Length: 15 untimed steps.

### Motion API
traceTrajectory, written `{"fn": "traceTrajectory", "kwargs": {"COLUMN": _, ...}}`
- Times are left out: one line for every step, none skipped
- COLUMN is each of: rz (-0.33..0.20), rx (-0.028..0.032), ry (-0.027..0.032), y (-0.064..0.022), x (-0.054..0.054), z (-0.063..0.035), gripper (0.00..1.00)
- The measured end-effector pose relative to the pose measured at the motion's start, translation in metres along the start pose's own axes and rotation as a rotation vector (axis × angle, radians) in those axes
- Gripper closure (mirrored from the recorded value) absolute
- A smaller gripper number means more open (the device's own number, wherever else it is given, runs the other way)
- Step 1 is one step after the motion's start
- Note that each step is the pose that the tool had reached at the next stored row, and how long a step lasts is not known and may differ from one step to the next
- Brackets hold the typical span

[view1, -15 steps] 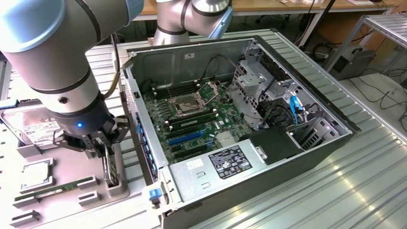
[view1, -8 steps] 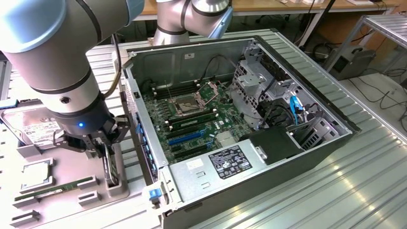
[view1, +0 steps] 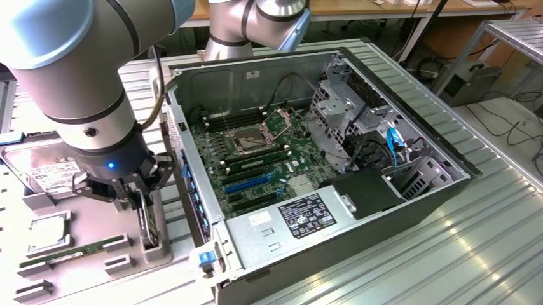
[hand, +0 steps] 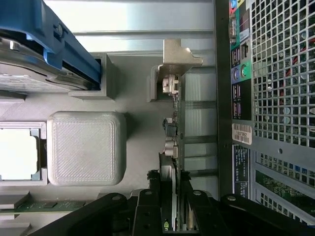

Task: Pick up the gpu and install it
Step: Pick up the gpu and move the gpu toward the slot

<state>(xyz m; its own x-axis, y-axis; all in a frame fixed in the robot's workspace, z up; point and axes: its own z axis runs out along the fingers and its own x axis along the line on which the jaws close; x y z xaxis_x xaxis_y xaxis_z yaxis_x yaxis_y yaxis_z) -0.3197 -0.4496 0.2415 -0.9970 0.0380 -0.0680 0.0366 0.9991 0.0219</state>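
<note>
While the arm hangs straight down just beside the open computer case, its end effector pinches narrow on the gpu, standing on edge in the grey holder.

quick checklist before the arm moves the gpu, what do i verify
1. gripper closed on the gpu: ok
2. gpu standing on edge in the grey holder, not yet lifted: ok
3. case side open, motherboard exposed: ok
4. blue expansion slots free of cards: ok
5. cables lying away from those slots: ok
6. grip firm enough to lift: cannot tell
</note>
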Motion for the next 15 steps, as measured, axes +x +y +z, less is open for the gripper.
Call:
{"fn": "traceTrajectory", "kwargs": {"rz": 0.000, "rx": -0.0007, "ry": 0.0005, "y": 0.0001, "x": 0.000, "z": -0.0005, "gripper": 0.74}}
{"fn": "traceTrajectory", "kwargs": {"rz": 0.000, "rx": -0.0014, "ry": 0.0008, "y": 0.0001, "x": -0.001, "z": -0.0011, "gripper": 0.74}}
{"fn": "traceTrajectory", "kwargs": {"rz": 0.000, "rx": -0.0018, "ry": 0.0011, "y": 0.0001, "x": -0.001, "z": -0.0019, "gripper": 0.74}}
{"fn": "traceTrajectory", "kwargs": {"rz": 0.000, "rx": -0.0021, "ry": 0.0013, "y": 0.0001, "x": -0.001, "z": -0.0030, "gripper": 0.74}}
{"fn": "traceTrajectory", "kwargs": {"rz": 0.000, "rx": -0.0025, "ry": 0.0016, "y": 0.0002, "x": -0.001, "z": -0.0044, "gripper": 0.74}}
{"fn": "traceTrajectory", "kwargs": {"rz": 0.000, "rx": -0.0027, "ry": 0.0017, "y": 0.0002, "x": -0.002, "z": -0.0059, "gripper": 0.74}}
{"fn": "traceTrajectory", "kwargs": {"rz": 0.000, "rx": -0.0028, "ry": 0.0019, "y": 0.0003, "x": -0.002, "z": -0.0070, "gripper": 0.74}}
{"fn": "traceTrajectory", "kwargs": {"rz": 0.000, "rx": -0.0028, "ry": 0.0023, "y": 0.0003, "x": -0.002, "z": -0.0084, "gripper": 0.74}}
{"fn": "traceTrajectory", "kwargs": {"rz": 0.000, "rx": -0.0031, "ry": 0.0027, "y": 0.0003, "x": -0.002, "z": -0.0094, "gripper": 0.74}}
{"fn": "traceTrajectory", "kwargs": {"rz": 0.000, "rx": -0.0035, "ry": 0.0037, "y": 0.0003, "x": -0.002, "z": -0.0108, "gripper": 0.74}}
{"fn": "traceTrajectory", "kwargs": {"rz": 0.000, "rx": -0.0038, "ry": 0.0045, "y": 0.0004, "x": -0.003, "z": -0.0120, "gripper": 0.74}}
{"fn": "traceTrajectory", "kwargs": {"rz": 0.000, "rx": -0.0040, "ry": 0.0053, "y": 0.0004, "x": -0.003, "z": -0.0137, "gripper": 0.74}}
{"fn": "traceTrajectory", "kwargs": {"rz": 0.000, "rx": -0.0044, "ry": 0.0060, "y": 0.0005, "x": -0.003, "z": -0.0154, "gripper": 0.74}}
{"fn": "traceTrajectory", "kwargs": {"rz": 0.000, "rx": -0.0048, "ry": 0.0067, "y": 0.0005, "x": -0.003, "z": -0.0171, "gripper": 0.74}}
{"fn": "traceTrajectory", "kwargs": {"rz": 0.000, "rx": -0.0053, "ry": 0.0074, "y": 0.0005, "x": -0.003, "z": -0.0189, "gripper": 0.74}}
